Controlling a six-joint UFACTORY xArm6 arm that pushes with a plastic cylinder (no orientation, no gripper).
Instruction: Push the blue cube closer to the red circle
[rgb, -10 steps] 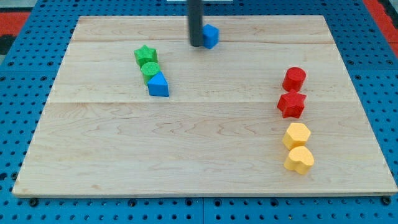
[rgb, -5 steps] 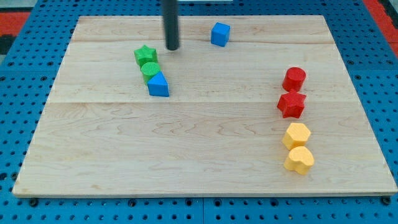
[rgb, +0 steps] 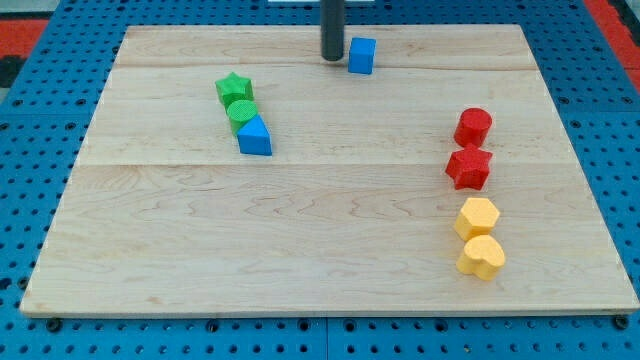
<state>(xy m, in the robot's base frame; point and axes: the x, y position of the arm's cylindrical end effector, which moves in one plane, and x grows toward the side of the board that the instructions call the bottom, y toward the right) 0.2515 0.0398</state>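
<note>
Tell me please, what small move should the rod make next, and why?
Probably a short push toward the view's right and slightly down. My tip stands just left of the blue cube, while the red circle lies to the cube's right and lower, above the red star.

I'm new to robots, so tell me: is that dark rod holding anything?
Nothing is held. My tip only pushes; it stands just to the view's left of the small blue cube.
</note>
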